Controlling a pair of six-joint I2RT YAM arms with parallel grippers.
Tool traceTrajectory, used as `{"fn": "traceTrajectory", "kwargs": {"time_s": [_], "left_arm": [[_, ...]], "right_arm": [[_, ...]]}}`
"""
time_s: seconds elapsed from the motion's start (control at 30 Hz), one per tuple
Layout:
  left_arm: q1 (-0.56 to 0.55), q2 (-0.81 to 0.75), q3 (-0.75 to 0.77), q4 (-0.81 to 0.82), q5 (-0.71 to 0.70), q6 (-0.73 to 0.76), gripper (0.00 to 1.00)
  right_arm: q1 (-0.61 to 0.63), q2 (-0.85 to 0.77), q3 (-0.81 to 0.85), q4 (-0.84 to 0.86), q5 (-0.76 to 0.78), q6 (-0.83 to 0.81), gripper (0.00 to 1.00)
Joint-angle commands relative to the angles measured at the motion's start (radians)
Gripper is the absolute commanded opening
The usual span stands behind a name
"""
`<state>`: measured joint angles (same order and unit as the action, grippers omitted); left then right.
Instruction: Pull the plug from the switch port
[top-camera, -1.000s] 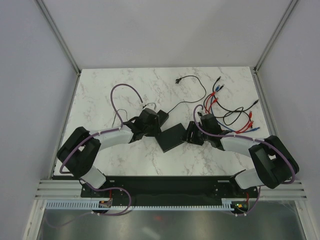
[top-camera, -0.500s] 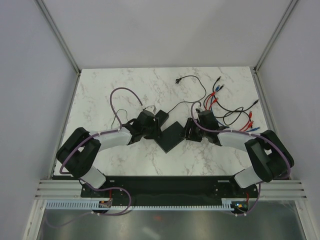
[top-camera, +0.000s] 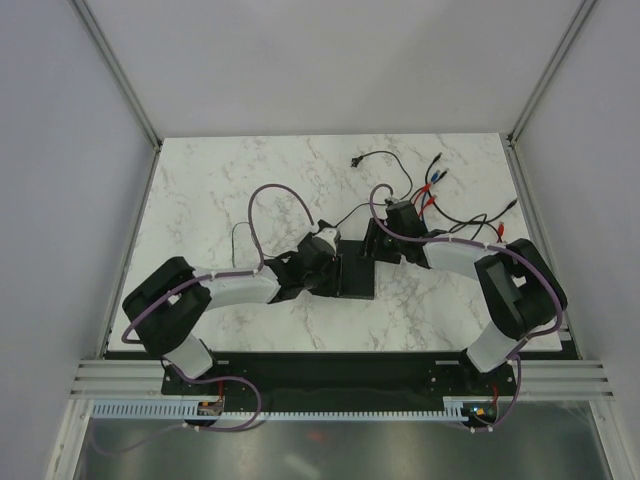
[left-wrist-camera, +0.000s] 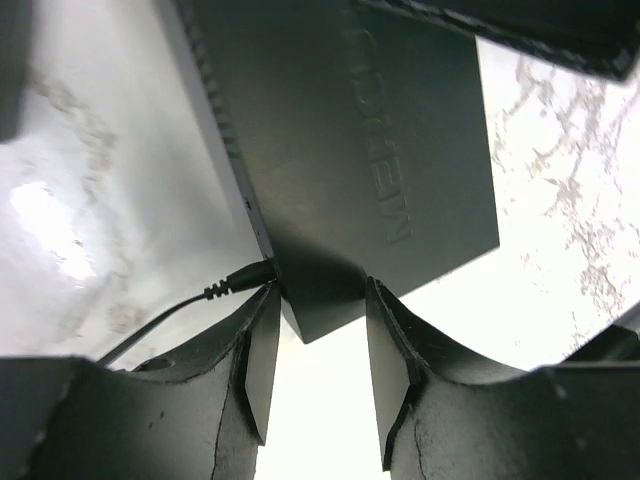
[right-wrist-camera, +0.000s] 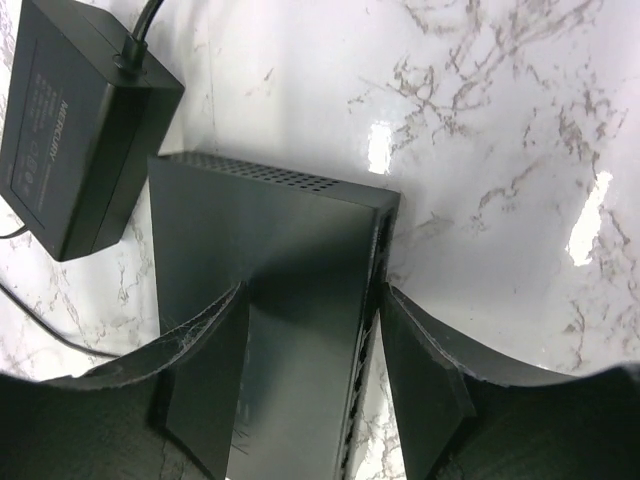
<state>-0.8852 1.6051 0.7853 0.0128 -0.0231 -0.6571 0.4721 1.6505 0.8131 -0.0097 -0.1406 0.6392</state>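
The switch (top-camera: 360, 272) is a flat matte-black box lying mid-table between both arms. In the left wrist view (left-wrist-camera: 380, 130) its near corner sits between my left gripper's (left-wrist-camera: 318, 290) fingertips, which close in on both sides of it. The plug (left-wrist-camera: 250, 276), black with a thin cord, sticks into the switch's side just outside my left finger (left-wrist-camera: 255, 360). My left gripper (top-camera: 328, 264) is at the switch's left edge. My right gripper (top-camera: 372, 245) is at its far right end. In the right wrist view my right gripper (right-wrist-camera: 312, 290) straddles the switch (right-wrist-camera: 290, 230), one finger on the port side.
A smaller black box (right-wrist-camera: 80, 140) with a thin cord lies just beyond the switch. A tangle of loose red, blue and black cables (top-camera: 455, 215) lies at the back right. A black cord with a plug end (top-camera: 380, 158) runs along the back of the table.
The switch has turned from a diamond pose to lying straight and has shifted right. Both grippers moved with it: the left to the right, the right up.
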Motion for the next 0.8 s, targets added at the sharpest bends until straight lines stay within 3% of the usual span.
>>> {"fn": "traceTrajectory", "kwargs": {"time_s": [0.0,0.37,0.6,0.77], "left_arm": [[-0.043,0.012,0.005,0.042,0.039,-0.052,0.46],[-0.050,-0.229,-0.162,0.081,-0.057,-0.154,0.46],[-0.051,-0.362,-0.175,-0.002,-0.122,-0.127,0.48],[-0.049,-0.412,-0.144,-0.129,-0.179,-0.274,0.46]], "right_arm": [[0.017,0.014,0.047,0.011,-0.037,-0.032,0.62],[0.019,-0.122,0.047,-0.153,0.102,-0.188,0.63],[0.022,-0.239,0.005,-0.203,-0.014,-0.191,0.63],[0.078,-0.296,-0.028,-0.187,-0.019,-0.124,0.62]]}}
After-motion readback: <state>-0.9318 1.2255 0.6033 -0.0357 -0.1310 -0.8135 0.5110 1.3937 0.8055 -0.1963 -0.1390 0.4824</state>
